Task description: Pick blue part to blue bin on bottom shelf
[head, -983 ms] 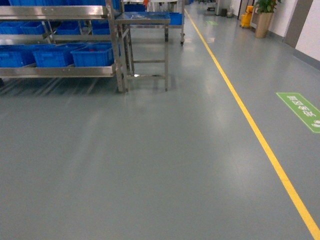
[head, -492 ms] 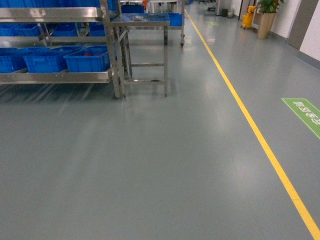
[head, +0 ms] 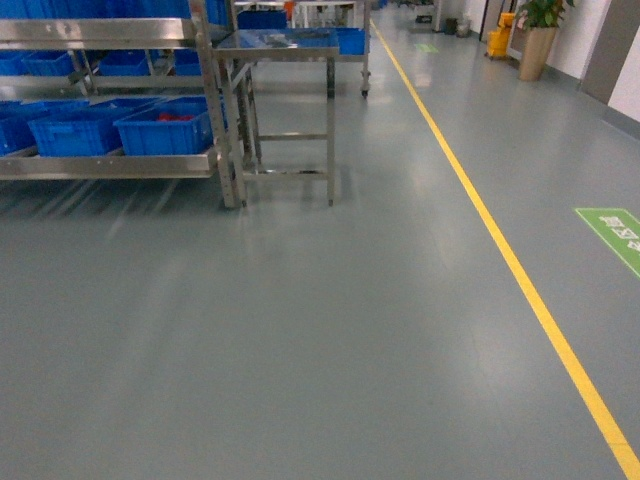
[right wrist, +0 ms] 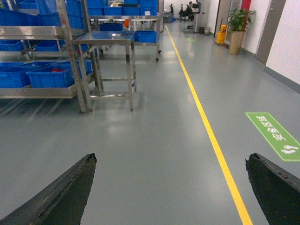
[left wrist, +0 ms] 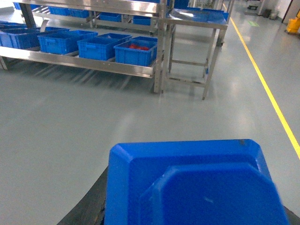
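A blue part (left wrist: 197,187) fills the bottom of the left wrist view, and my left gripper (left wrist: 187,216) is shut on it. Only one dark finger (left wrist: 86,208) shows beside it. The right gripper (right wrist: 171,187) is open over bare floor, with nothing between its fingers (right wrist: 65,192). Neither gripper shows in the head view. The bottom shelf (head: 110,165) of the steel rack lies ahead to the left and carries several blue bins (head: 165,130). The rightmost bin (left wrist: 136,52) holds red items.
A steel table (head: 280,45) stands against the rack's right end. A yellow floor line (head: 500,250) runs up the right side, with a green floor sign (head: 615,235) beyond it. A potted plant (head: 535,40) and a yellow bucket (head: 497,40) stand far off. Grey floor stretches between me and the rack.
In the head view the rack and table have slid down and to the left, and look slightly nearer. The green floor sign has moved down and to the right.
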{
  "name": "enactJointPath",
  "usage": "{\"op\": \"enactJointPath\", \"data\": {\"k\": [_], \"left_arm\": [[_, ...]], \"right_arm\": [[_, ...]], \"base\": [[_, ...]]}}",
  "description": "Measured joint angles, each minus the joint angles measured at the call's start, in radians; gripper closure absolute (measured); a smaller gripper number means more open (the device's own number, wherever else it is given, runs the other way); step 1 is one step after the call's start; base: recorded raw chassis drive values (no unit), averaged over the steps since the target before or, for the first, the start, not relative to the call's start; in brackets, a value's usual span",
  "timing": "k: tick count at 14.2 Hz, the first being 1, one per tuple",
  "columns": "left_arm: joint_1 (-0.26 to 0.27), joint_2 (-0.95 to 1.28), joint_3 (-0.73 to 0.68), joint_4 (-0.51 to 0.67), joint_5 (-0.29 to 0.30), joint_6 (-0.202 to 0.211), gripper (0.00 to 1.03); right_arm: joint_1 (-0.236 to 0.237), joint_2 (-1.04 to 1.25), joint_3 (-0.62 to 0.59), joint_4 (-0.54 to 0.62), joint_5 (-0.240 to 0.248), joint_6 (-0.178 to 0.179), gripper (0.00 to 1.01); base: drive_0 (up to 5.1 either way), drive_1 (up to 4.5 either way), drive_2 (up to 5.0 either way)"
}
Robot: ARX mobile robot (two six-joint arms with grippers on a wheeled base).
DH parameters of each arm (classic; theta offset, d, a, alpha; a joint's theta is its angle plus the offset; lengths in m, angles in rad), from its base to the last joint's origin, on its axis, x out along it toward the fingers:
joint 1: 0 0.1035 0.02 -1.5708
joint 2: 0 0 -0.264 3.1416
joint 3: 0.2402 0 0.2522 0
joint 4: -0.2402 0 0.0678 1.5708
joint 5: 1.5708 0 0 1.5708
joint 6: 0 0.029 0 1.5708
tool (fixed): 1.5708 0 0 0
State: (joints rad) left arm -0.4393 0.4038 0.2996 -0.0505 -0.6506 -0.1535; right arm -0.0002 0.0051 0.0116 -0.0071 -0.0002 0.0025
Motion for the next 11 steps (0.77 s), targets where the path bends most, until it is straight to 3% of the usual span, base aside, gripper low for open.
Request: {"op": "enactJointPath", "data": {"k": [11], "left_arm": [[0.000,0.001,0.000,-0.001,0.000,0.000,0.59]], "right_arm": [[0.000,0.000,0.000,0.002,0.000,0.000,0.03]], "base": [[0.0,4.18,-4.2]]}}
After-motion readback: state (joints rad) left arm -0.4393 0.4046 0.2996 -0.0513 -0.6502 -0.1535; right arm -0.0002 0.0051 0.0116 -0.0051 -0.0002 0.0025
